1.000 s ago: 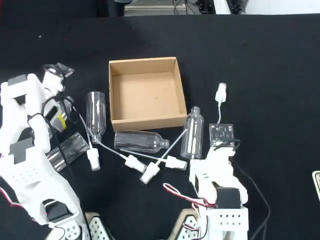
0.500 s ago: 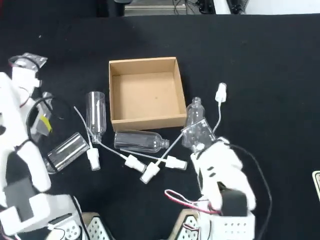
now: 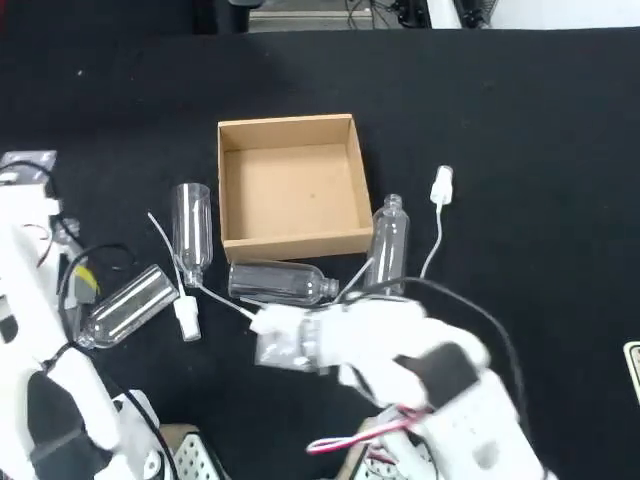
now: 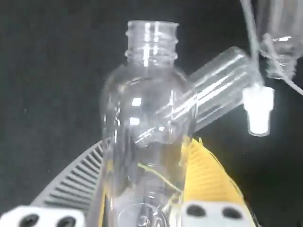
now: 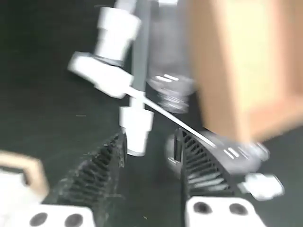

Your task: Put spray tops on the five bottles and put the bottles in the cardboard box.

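Note:
My left gripper [image 4: 147, 198] is shut on a clear uncapped bottle [image 4: 144, 137], neck pointing away from the wrist; in the high view this gripper [image 3: 80, 285] is at the far left. My right gripper [image 3: 270, 338] hovers open over the white spray tops in front of the cardboard box [image 3: 290, 240]. In its wrist view the gripper [image 5: 149, 139] straddles one spray top [image 5: 136, 127]. Clear bottles lie at the left [image 3: 125, 305], beside the box [image 3: 192, 232], in front of it [image 3: 280, 283] and by its right corner [image 3: 388, 245].
One spray top [image 3: 441, 185] with its tube lies right of the box, another [image 3: 187, 315] left of the right gripper. More spray tops [image 5: 113, 28] lie beyond the right fingers. The black table is free behind the box.
The right arm has swung left from beside the bottle at the box's right corner to above the spray tops. The left arm has drawn back toward the left edge.

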